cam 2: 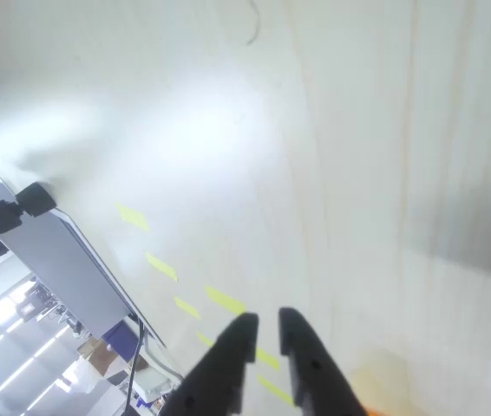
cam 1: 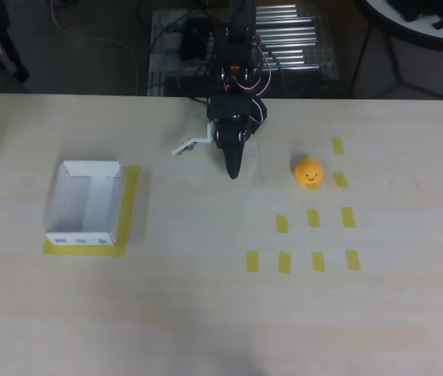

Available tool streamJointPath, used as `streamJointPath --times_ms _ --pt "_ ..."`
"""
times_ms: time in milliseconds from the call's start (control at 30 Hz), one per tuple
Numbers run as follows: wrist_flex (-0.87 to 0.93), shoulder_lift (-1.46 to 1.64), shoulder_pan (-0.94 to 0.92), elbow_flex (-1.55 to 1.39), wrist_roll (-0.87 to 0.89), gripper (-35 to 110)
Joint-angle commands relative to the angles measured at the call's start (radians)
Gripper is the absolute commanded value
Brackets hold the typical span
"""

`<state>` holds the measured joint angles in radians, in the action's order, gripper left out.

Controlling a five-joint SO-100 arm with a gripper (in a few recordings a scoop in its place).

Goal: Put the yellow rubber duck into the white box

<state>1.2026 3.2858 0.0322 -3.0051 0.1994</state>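
On a pale, light-wood-grained surface (cam 1: pixel 206 313), seen from overhead, the scene is laid out, with a dark floor and a metal rack of silver bars (cam 1: pixel 288 39) lying beyond its far edge. In the wrist view, the surface is washed out by bright glare.

The black two-finger hand (cam 1: pixel 233 171) is pointed down toward the surface near its far edge, its fingers pressed almost together, with only a thin gap seen between them in the wrist view (cam 2: pixel 265 322), and nothing is pinched. The small rounded orange-yellow rubber duck (cam 1: pixel 309 171) is seen to the right of the hand overhead, near it but apart. The open-topped rectangular white cardboard box (cam 1: pixel 85 202) is set well to the left of the hand on a yellow tape outline (cam 1: pixel 130 205).

One duck, one box and ten small flat yellow tape rectangles (cam 1: pixel 313 218) are counted, the rectangles being grouped around and below the duck.
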Motion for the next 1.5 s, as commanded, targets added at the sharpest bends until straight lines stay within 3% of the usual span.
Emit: streamJointPath --times_ms 0,1467 --pt "0.014 0.051 0.009 -0.008 0.012 2" --pt "0.014 0.051 0.008 -0.008 0.012 0"
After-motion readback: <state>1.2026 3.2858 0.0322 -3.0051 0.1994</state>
